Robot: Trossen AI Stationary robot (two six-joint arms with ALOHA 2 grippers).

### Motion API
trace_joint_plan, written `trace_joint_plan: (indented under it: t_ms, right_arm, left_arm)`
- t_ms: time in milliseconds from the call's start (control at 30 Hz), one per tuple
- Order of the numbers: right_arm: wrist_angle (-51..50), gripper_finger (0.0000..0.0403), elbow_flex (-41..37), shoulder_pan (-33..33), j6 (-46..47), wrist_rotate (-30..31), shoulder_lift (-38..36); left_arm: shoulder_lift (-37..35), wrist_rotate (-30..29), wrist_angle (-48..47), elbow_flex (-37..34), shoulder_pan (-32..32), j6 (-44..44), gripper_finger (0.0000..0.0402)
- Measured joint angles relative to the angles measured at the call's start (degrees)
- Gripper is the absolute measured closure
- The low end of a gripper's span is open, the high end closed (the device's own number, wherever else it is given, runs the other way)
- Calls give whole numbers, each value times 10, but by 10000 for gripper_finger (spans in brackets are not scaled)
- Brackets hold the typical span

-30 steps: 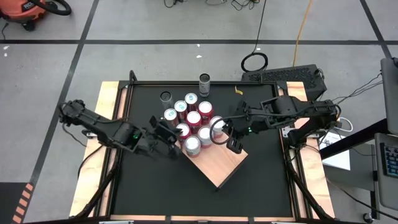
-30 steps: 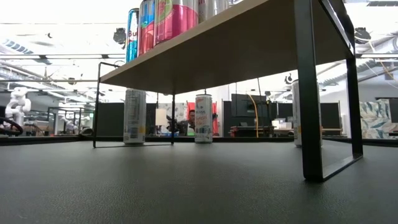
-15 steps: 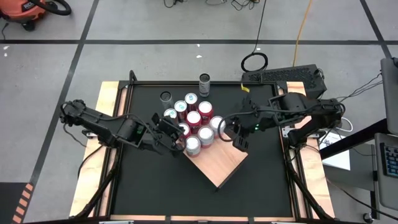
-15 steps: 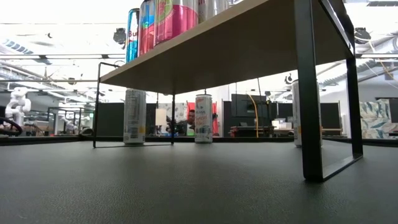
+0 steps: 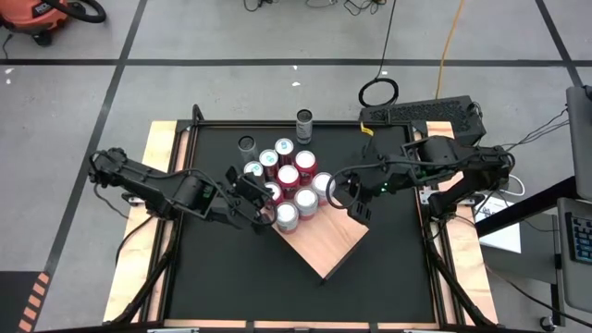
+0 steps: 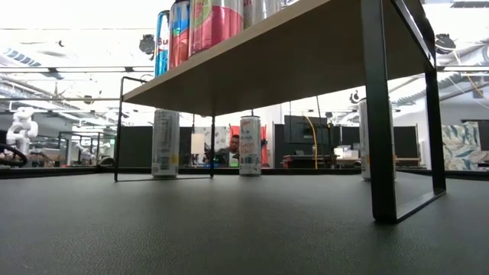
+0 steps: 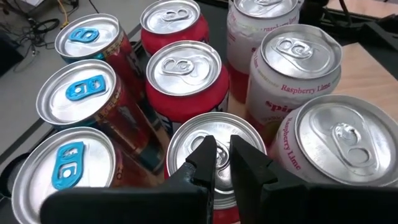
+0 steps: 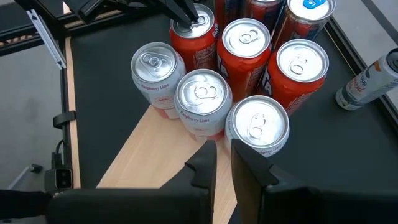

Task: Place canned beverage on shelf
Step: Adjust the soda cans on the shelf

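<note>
Looking down from the high view, the shelf (image 5: 324, 242) sits turned at an angle on the black tabletop (image 5: 222, 287), with a cluster of cans (image 5: 289, 185) packed on its far corner. The left gripper (image 5: 262, 211) is clenched and empty at the cluster's near-left edge, beside a silver-topped can (image 5: 287, 215). The right gripper (image 5: 361, 211), also clenched and holding nothing, hovers over bare wood just right of the cluster. Two loose cans, one (image 5: 304, 125) and another (image 5: 246, 145), stand on the tabletop beyond the shelf.

At the low view, the shelf's underside (image 6: 290, 61) spans the top, cans (image 6: 206, 23) show above it, and three cans (image 6: 165, 143) (image 6: 250, 145) stand behind its black legs.

From the left wrist view, the left gripper (image 7: 221, 158) hangs shut directly over a can's lid (image 7: 217, 140), red and silver cans crowding ahead of it.

From the right wrist view, the right gripper (image 8: 222, 163) is shut just short of a pale can (image 8: 256, 127), above the shelf's wood (image 8: 155, 162)
</note>
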Motion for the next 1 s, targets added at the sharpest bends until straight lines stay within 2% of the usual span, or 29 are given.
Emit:
trace_joint_plan:
  t_ms: [1000]
  right_arm:
    - [14,376,0,0,2,0,0]
  left_arm:
    - [-8,7,15,-2,3,30,366]
